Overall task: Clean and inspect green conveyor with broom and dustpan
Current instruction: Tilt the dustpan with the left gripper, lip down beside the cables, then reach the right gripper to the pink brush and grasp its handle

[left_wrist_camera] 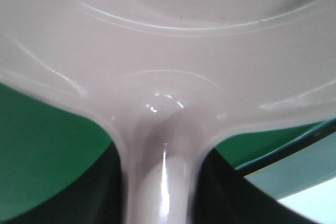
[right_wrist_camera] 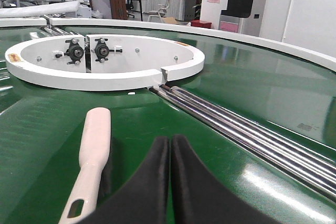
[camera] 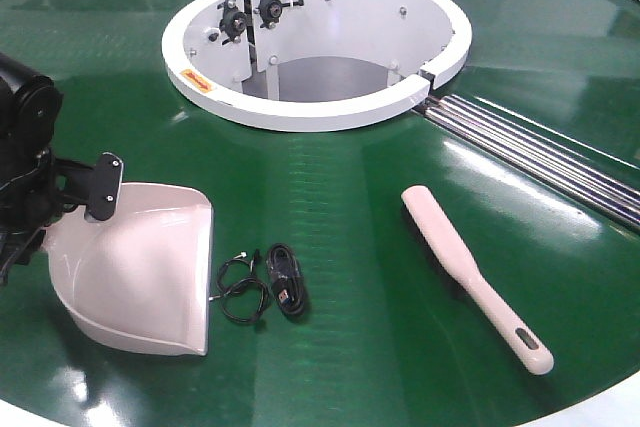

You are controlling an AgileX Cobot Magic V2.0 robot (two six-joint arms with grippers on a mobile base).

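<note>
Broom (camera: 475,277) lies flat on green conveyor (camera: 340,197), right arm's side. Likely light, stiff, slick plastic; take the narrow handle above the slot. Right fingers (right_wrist_camera: 157,187) pinched together, empty, well above the table, away from that handle. Left fingers (left_wrist_camera: 107,198) clamp dustpan (camera: 140,277) handle. Coiled black cable (camera: 285,282) at pan lip; steel rollers (camera: 540,152) near the broom head
</note>
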